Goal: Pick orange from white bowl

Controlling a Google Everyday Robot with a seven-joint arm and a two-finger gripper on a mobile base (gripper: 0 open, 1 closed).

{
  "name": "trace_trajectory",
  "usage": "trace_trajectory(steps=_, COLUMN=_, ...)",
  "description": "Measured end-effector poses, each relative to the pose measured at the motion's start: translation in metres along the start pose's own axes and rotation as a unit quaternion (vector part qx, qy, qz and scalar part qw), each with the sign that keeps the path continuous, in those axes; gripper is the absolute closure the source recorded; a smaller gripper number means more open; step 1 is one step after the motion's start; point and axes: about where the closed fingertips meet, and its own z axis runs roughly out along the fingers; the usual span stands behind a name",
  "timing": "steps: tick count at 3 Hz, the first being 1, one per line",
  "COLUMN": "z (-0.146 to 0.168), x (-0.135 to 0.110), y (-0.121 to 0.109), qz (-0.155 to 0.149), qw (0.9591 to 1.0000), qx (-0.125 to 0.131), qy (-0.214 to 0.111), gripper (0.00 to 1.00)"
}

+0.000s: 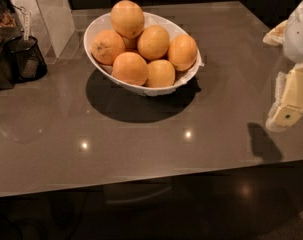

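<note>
The white bowl [97,28] stands at the back middle of the grey table and holds several oranges in a heap. The orange [127,18], the largest and smooth-skinned, lies on top of the heap at the back of the bowl. Another orange [107,46] at the bowl's left shows a dark dimple. My gripper [285,115], cream-white, hangs at the right edge of the view above the table, well to the right of the bowl and apart from it. It holds nothing that I can see.
A black mesh basket [26,59] and dark containers stand at the far left. A tall white panel [48,14] stands at the back left. The table's front edge [141,181] runs across the lower part of the view. My gripper's shadow [263,143] falls near the right front.
</note>
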Motion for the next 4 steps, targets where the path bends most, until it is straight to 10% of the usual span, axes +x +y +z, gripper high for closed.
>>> trace_trajectory(steps=2, z=0.002, x=-0.010, y=-0.010, qz=-0.008, qw=0.9998, qx=0.002, qy=-0.019, gripper=0.00)
trace_trajectory(steps=4, z=0.006, x=-0.075, y=-0.068, qz=-0.055, qw=0.9955, qx=0.001, qy=-0.077, gripper=0.00)
